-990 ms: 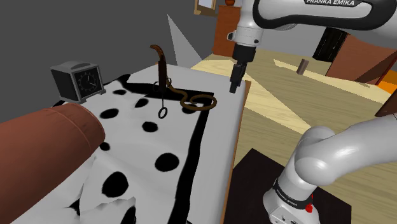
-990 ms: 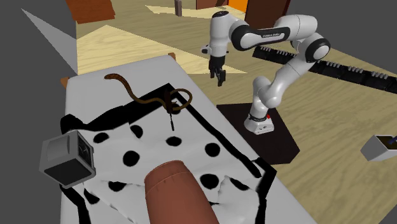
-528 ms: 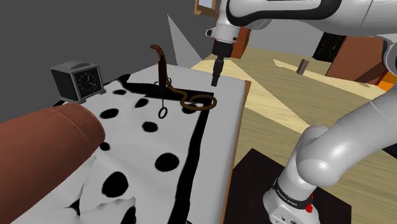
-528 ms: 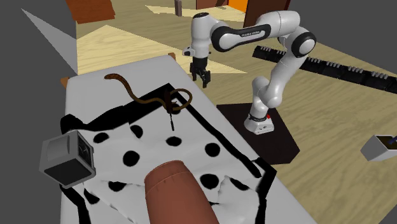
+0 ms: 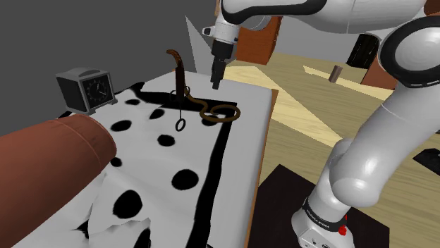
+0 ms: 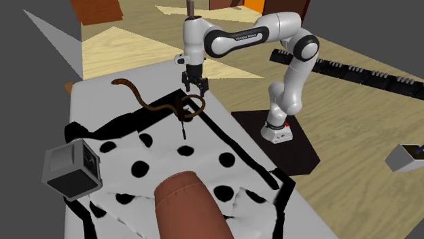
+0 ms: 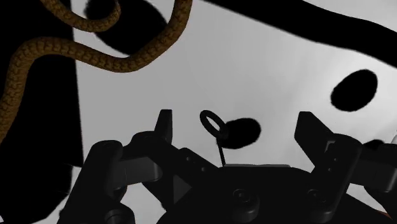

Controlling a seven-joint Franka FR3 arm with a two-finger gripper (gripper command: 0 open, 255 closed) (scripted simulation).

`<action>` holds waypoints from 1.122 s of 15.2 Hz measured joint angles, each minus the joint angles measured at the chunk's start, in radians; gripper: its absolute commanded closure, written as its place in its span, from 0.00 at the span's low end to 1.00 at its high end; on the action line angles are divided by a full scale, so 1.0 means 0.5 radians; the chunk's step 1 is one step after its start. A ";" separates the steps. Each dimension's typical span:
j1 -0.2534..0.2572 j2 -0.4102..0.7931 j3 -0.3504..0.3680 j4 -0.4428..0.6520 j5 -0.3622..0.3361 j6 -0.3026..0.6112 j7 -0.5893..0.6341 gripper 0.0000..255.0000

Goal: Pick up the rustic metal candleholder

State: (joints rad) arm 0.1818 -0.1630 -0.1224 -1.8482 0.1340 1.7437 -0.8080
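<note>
My gripper [image 5: 214, 79] hangs wide open and empty, so nothing is grasped. The thin dark candleholder [image 7: 108, 60] lies on the spotted cover [image 5: 162, 162] just below and ahead of my fingertips. I judge lowering, closing and lifting all remain.

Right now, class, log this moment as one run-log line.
claw: open, empty | position: hovering over candleholder loop end | candleholder: lying on spotted cover, untouched
</note>
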 measured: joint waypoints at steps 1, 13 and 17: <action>0.009 0.081 -0.007 0.100 0.025 -0.016 -0.072 0.00; 0.056 0.474 0.019 0.433 0.168 0.066 -0.459 0.00; 0.057 0.475 0.021 0.392 0.170 0.108 -0.466 1.00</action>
State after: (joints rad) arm 0.2104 0.0744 -0.1121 -1.6520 0.2188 1.7976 -1.0411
